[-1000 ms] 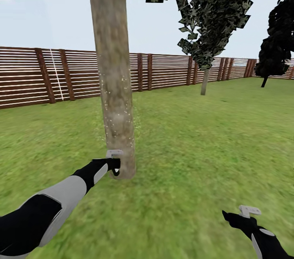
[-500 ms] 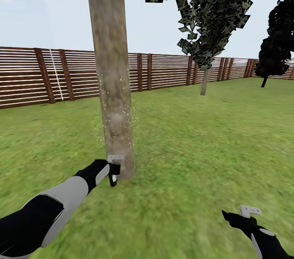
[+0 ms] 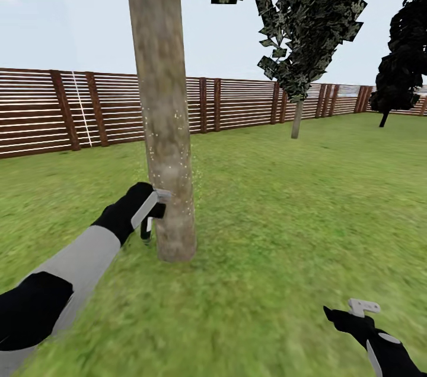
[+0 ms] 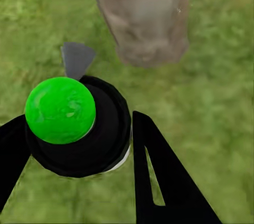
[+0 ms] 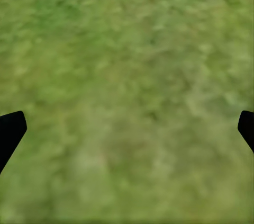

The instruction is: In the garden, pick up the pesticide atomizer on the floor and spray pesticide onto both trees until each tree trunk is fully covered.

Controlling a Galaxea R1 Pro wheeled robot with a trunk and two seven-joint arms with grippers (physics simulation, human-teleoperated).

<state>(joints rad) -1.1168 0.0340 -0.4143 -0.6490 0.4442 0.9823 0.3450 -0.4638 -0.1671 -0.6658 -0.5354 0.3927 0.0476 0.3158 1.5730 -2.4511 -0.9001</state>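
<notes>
While the left gripper [image 4: 79, 144] clamps the small black pesticide atomizer [image 4: 79, 128] with its green-capped top, the bottle sits just beside the thick beige-grey mottled tree trunk [image 3: 163, 104], probably so spray lands low on the bark. The right gripper [image 5: 127, 128] hangs spread and empty over blurry green grass [image 5: 127, 65]. No legible label shows.

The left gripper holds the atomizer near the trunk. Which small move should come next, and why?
Probably raise the left gripper further up the tree trunk. The pesticide atomizer sits low beside it, pale specks dot only the lower part, and the bark above looks bare.
</notes>
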